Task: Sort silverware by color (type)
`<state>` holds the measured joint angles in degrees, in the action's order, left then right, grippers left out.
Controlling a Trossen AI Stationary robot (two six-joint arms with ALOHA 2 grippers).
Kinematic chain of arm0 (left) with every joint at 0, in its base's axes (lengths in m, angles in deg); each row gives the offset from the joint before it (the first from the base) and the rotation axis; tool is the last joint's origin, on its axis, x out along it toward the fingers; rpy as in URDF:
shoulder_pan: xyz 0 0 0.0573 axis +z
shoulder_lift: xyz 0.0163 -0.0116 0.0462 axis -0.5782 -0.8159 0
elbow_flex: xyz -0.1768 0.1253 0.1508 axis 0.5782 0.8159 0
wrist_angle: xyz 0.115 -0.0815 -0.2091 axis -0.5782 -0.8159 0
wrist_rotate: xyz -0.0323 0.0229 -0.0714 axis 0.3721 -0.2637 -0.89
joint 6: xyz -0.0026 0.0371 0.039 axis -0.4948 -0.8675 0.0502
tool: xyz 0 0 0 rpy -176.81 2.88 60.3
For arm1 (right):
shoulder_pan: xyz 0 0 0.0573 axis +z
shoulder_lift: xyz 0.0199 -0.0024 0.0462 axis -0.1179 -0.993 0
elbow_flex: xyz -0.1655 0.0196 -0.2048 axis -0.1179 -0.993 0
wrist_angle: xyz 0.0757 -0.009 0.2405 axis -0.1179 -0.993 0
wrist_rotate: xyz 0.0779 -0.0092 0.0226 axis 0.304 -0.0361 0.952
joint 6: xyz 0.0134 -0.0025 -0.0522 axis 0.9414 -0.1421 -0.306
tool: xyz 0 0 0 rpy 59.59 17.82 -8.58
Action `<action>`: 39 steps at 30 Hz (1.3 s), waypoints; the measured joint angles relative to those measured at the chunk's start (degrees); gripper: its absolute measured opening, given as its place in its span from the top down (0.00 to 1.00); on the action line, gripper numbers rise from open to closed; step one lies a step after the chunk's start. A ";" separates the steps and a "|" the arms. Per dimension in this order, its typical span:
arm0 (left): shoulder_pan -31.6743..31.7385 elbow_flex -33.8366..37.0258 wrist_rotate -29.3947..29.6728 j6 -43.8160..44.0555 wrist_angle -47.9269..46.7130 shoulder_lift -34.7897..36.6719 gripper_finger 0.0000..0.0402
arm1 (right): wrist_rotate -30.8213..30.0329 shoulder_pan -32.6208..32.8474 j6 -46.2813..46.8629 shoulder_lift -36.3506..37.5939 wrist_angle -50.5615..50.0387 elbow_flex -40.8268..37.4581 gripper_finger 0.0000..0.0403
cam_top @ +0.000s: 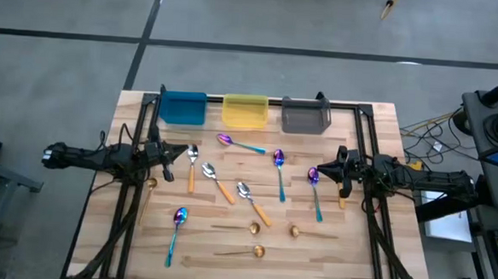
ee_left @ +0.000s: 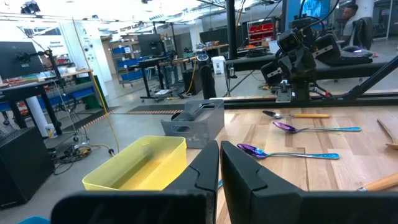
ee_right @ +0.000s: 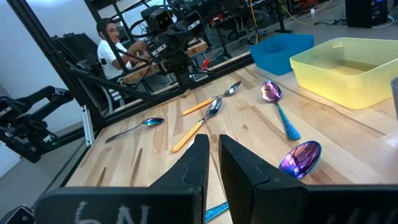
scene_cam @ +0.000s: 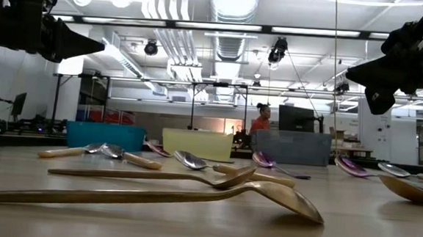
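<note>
Silverware is still scattered all over the wooden tabletop (cam_top: 346, 247), none of it in the bins as far as we can see. Biggest stuff first: our left arm sits over the left edge with its gripper (cam_top: 173, 155) hovering close to an orange-handled spoon (cam_top: 191, 166), fingers (ee_left: 202, 171) pinched nearly together and holding nothing. Our right gripper (cam_top: 331, 168) hangs over the right side next to a purple-blue spoon (cam_top: 315, 190), fingers (ee_right: 199, 163) likewise almost closed and empty. Along the far edge we've got the blue bin (cam_top: 182, 108), yellow bin (cam_top: 245, 112) and gray bin (cam_top: 306, 116) in a row. Then the small bits: two more orange-handled spoons (cam_top: 217, 181) mid-table, teal-handled ones near the bins (cam_top: 239, 142), beside them (cam_top: 280, 171) and down front-left (cam_top: 176, 231), plus gold spoons (cam_top: 241, 252) lying near the front edge, one more (cam_top: 146, 196) at the left side.
</note>
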<state>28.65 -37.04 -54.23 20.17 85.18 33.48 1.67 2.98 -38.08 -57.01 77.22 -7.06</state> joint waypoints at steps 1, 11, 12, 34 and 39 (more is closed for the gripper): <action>0.02 0.00 -0.01 0.00 0.01 0.00 1.00 | 0.00 0.01 0.00 0.01 0.00 -0.01 0.93; 0.01 0.00 0.00 0.01 0.00 0.00 1.00 | 0.00 0.00 0.00 -0.01 0.01 0.01 0.93; 0.00 0.00 0.00 0.01 0.00 0.00 1.00 | -0.01 0.00 -0.14 0.00 0.05 0.00 0.93; 0.11 0.00 0.01 12.30 14.18 0.00 1.00 | -4.87 -0.01 -9.69 -3.28 13.77 3.59 0.93; 0.31 0.00 0.00 17.33 23.58 -0.37 1.00 | -8.67 -0.01 -14.04 -9.43 13.22 9.79 0.93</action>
<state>28.96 -37.04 -54.23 37.50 108.76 33.10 -6.99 2.98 -52.13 -66.44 90.43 2.73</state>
